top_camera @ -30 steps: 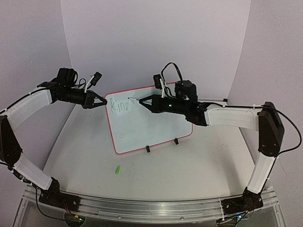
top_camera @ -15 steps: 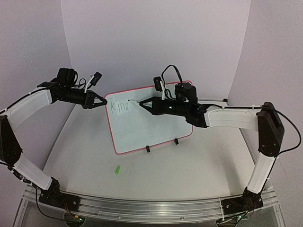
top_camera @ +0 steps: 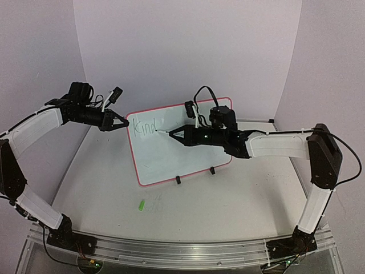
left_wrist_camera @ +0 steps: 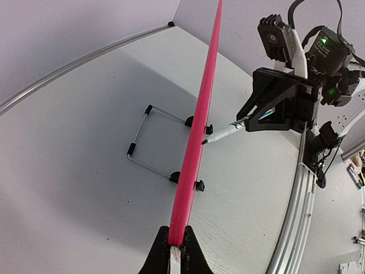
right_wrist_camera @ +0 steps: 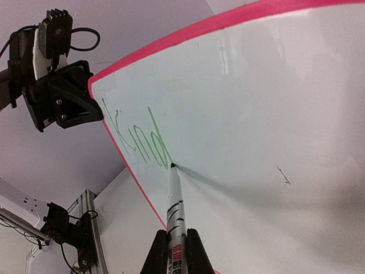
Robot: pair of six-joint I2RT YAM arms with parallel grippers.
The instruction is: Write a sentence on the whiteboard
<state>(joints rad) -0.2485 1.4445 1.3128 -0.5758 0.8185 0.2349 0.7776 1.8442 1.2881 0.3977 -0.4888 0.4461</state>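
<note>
Two clenched grips: left end effector (top_camera: 122, 122) pinches whiteboard (top_camera: 182, 154) rim, steadying it propped on bench (top_camera: 228, 200); right end effector (top_camera: 174, 133) holds marker (right_wrist_camera: 174, 200), tip touching beside sentence (top_camera: 144, 126), only "Kind" written.

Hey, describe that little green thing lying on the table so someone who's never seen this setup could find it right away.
Find the whiteboard, the large pink-rimmed board standing in the middle of the tabletop. Just in front of its lower left corner lies a small bright green piece, perhaps a marker cap. It is the only loose thing lying flat on the table, vivid green against the pale surface.
</note>
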